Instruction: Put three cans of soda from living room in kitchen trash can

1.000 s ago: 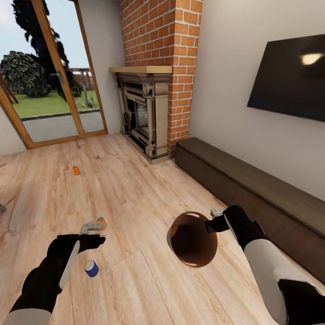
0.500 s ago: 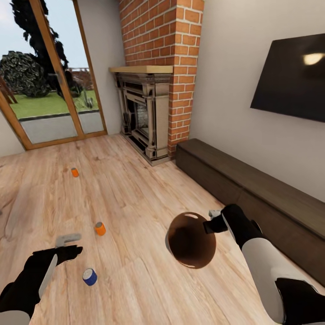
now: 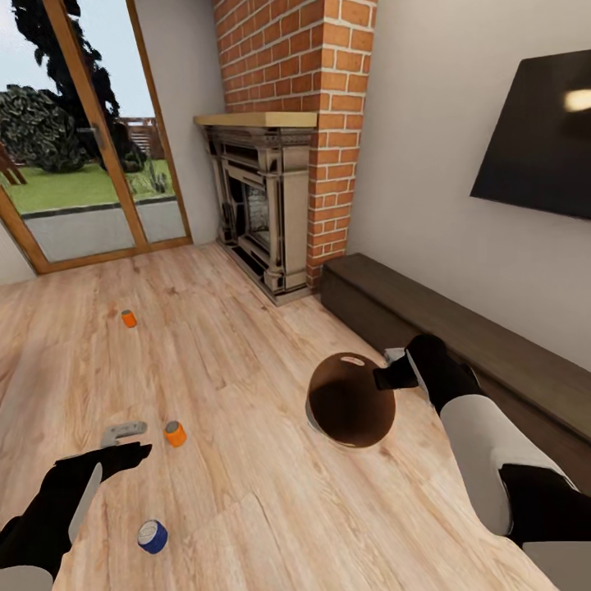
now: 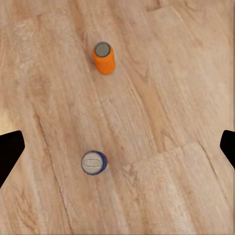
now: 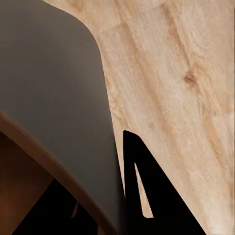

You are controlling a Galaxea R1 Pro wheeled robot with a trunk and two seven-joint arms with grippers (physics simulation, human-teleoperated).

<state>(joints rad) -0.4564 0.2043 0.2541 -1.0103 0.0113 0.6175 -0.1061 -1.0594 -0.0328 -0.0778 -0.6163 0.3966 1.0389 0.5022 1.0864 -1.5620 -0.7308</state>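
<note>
Two cans of soda stand upright on the plank floor: one orange can (image 3: 175, 432) (image 4: 104, 58) just right of my left gripper (image 3: 123, 430) and apart from it, another orange can (image 3: 129, 318) farther off toward the glass doors. My left gripper (image 4: 117, 147) hangs over the floor with its fingertips wide apart and nothing between them. The round brown trash can (image 3: 351, 400) is lifted off the floor and tipped, its dark inside facing me. My right gripper (image 3: 392, 371) is shut on its rim. In the right wrist view, one dark finger (image 5: 128, 152) lies against the bin's wall (image 5: 49, 98).
A blue can (image 3: 152, 536) (image 4: 93, 162) stands near the bottom left. The brick fireplace (image 3: 275, 205) stands in the far corner, and a low dark bench (image 3: 460, 336) lines the right wall under the TV (image 3: 538, 139). Wood-framed glass doors (image 3: 82, 164) close off the far left.
My left gripper has drawn back to the left, away from the nearer orange can, which stays standing on the floor. The head view has shifted a little. The trash can sits slightly higher in view.
</note>
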